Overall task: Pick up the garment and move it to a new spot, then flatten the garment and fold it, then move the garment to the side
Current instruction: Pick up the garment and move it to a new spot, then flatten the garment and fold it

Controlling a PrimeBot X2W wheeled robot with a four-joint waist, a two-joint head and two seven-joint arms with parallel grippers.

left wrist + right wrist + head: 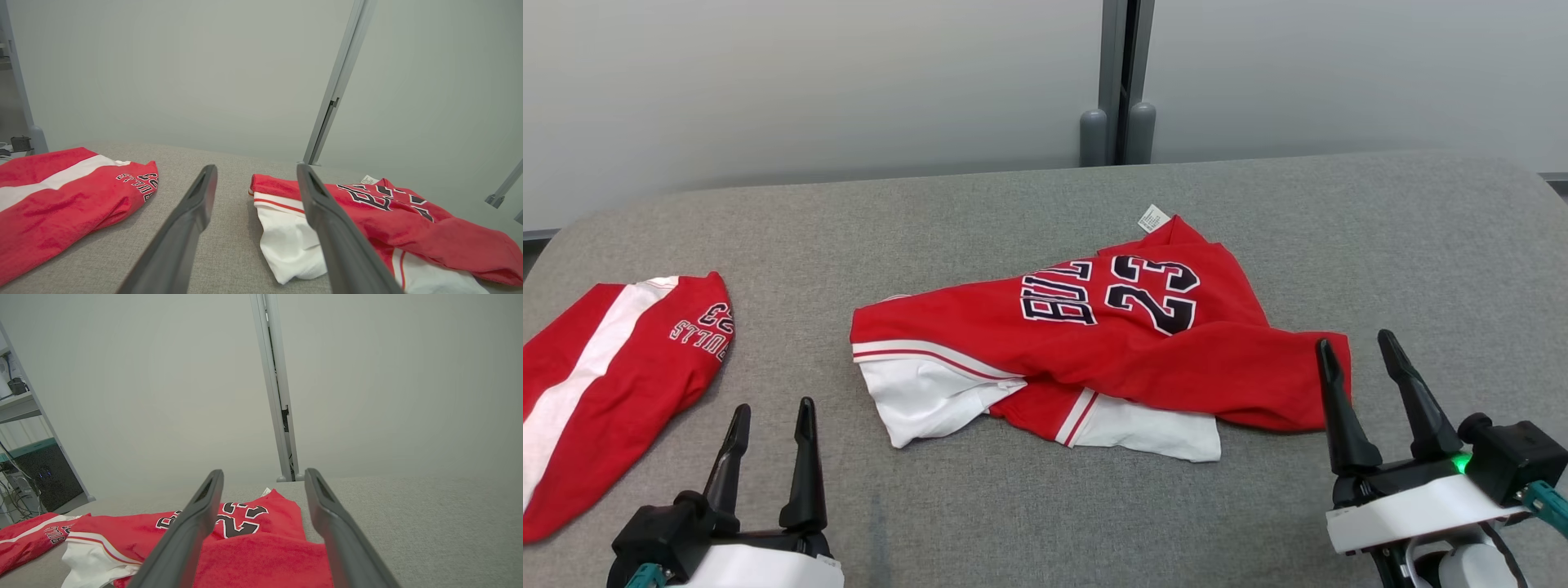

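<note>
The garment (1111, 343) lies crumpled at the middle of the grey desk (1013, 506), nearer the robot's right side; it is red, with a black-and-white "23" and part of the word "BULLS" facing up, and white panels edged in red stripes spilling out along its near edge. A small white label (1152, 218) sticks out at its far corner.

The right claw (1355, 339) stands wide, holding nothing; in the head view its inner finger overlaps the garment's right end, though whether it touches the cloth I cannot tell. In the right wrist view the red fabric spreads below and between the two dark fingers (196, 526).

The left claw (774, 406) is also wide and holds nothing; it sits over bare desk, apart from the garment's white corner and between the two pieces of clothing. In the left wrist view the garment's white hem lies just behind the right-hand finger.

A second red garment (605, 376) with a broad white stripe and the same lettering lies at the desk's far left edge, well apart from the first.

Behind the desk stands a pale wall (809, 82), split by a grey post (1123, 82).
</note>
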